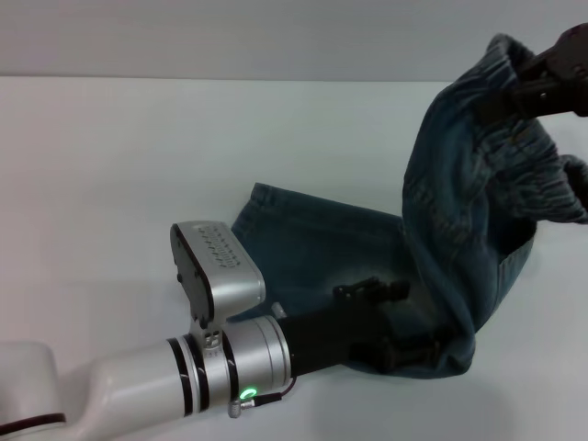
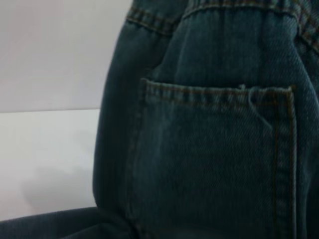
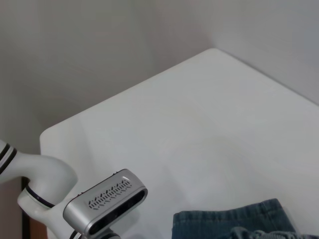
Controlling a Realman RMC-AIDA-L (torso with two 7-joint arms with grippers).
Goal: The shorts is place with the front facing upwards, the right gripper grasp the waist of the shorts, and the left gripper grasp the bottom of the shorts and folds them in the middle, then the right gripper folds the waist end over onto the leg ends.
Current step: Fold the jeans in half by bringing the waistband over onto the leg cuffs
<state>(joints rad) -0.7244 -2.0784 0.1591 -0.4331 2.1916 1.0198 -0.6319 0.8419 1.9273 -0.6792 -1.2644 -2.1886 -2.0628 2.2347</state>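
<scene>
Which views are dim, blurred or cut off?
Head view: even light, the right gripper cropped at the corner, soft-edged. Left wrist view: dark, the shorts fill it, slightly blurred, soft shadow on the table. Right wrist view: bright, sharp, only a hem strip.

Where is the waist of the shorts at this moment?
In the head view the waist is lifted off the table at upper right, held by the right gripper. The legs trail down to the left gripper on the tabletop.
</scene>
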